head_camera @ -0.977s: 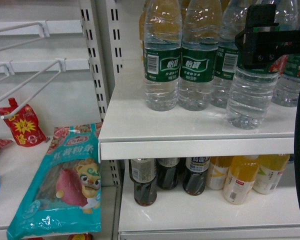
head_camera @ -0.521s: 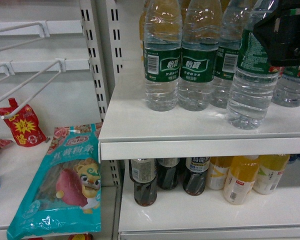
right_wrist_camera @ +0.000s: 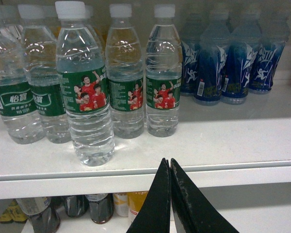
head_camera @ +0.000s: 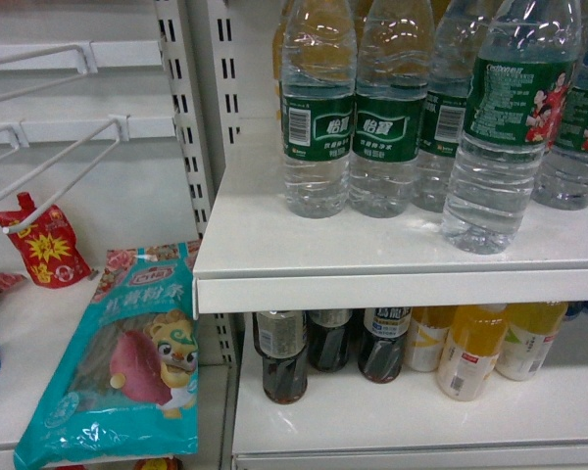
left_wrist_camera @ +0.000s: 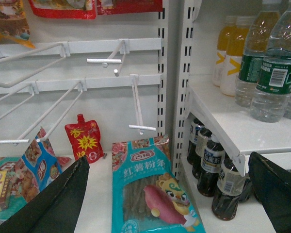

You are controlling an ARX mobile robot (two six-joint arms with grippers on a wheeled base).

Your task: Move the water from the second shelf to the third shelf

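Observation:
The water bottle point(head_camera: 510, 127), clear and ribbed with a green label showing red-shirted figures, stands upright near the front of the white shelf point(head_camera: 372, 259), ahead of the row of like bottles. The right wrist view shows the water bottle point(right_wrist_camera: 85, 92) left of centre, free of any grip. My right gripper point(right_wrist_camera: 169, 162) is shut with nothing in it, in front of the shelf's front edge point(right_wrist_camera: 233, 170) and to the right of the bottle. My left gripper point(left_wrist_camera: 167, 159) is wide open and empty, above a teal snack bag point(left_wrist_camera: 150, 189). Neither gripper shows in the head view.
More green-label water bottles point(head_camera: 318, 117) stand behind and left. Blue drink bottles point(right_wrist_camera: 233, 58) fill the shelf's right. Dark tea bottles point(head_camera: 284, 357) and yellow juice bottles point(head_camera: 470, 348) stand on the shelf below. Wire hooks point(left_wrist_camera: 136, 102) and a red pouch point(head_camera: 44, 245) are at left.
My right gripper, which was at the water bottle's label, has let go and moved up and right, out of the head view. The bottle stays standing in the same spot.

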